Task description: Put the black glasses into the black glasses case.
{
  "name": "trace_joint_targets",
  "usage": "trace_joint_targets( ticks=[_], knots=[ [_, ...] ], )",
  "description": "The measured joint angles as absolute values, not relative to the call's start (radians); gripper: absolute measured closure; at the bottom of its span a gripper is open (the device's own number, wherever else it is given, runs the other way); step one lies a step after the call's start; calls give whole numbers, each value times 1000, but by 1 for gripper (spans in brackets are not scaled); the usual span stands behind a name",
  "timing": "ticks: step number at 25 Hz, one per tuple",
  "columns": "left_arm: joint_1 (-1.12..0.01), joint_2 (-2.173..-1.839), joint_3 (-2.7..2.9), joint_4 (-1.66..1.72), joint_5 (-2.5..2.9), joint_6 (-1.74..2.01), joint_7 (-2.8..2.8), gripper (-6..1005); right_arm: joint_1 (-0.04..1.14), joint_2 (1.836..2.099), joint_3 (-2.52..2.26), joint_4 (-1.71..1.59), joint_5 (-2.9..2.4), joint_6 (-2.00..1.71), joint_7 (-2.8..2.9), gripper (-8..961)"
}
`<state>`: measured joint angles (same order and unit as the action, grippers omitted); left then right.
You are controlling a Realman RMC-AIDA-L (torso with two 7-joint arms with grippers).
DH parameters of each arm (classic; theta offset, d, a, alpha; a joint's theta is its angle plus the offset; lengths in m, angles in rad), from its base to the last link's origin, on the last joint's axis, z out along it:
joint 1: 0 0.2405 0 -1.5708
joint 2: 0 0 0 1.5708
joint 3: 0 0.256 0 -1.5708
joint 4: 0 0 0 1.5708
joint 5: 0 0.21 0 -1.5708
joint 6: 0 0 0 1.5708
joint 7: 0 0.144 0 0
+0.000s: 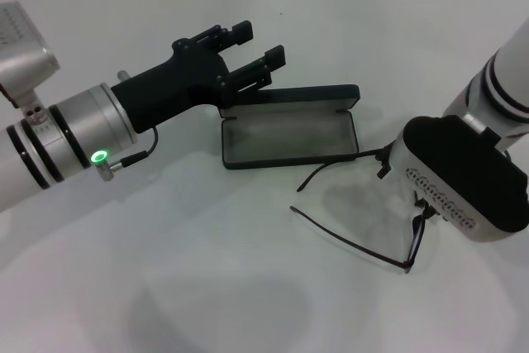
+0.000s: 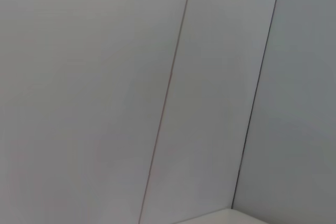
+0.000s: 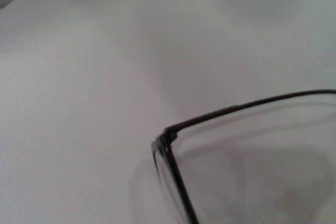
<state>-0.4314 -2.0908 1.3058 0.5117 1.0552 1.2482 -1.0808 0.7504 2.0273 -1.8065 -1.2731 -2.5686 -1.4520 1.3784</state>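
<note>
The black glasses case lies open in the middle of the table, grey lining up, with its lid standing at the far side. My left gripper is open and empty, just above the left end of the lid. The black glasses lie to the right of the case with both temple arms spread toward it. Their front is under my right arm's wrist housing, which hides my right gripper. The right wrist view shows one frame corner and a temple arm close up.
The white table extends in front of the case and the glasses. A tiled wall fills the left wrist view and runs along the table's far edge.
</note>
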Motion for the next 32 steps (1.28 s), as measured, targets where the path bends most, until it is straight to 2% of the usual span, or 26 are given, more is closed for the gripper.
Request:
trace_joint_targets(
  ticks=[14, 22, 28, 32],
  knots=[
    [-433, -2091, 1305, 490, 1029, 1243, -1041, 317, 747, 2028, -1835, -1246, -2535, -1439, 1353, 176],
    [-430, -2091, 1288, 488, 1029, 1248, -1040, 318, 729, 2027, -1778, -1267, -2534, -1464, 1365, 519],
    [-424, -2088, 1282, 486, 1017, 1331, -1040, 319, 625, 2020, -1530, -1386, -2408, -1596, 1275, 792],
    [-423, -2084, 1273, 489, 1013, 1381, -1040, 319, 544, 2022, -1342, -1431, -2279, -1688, 1185, 846]
  ],
)
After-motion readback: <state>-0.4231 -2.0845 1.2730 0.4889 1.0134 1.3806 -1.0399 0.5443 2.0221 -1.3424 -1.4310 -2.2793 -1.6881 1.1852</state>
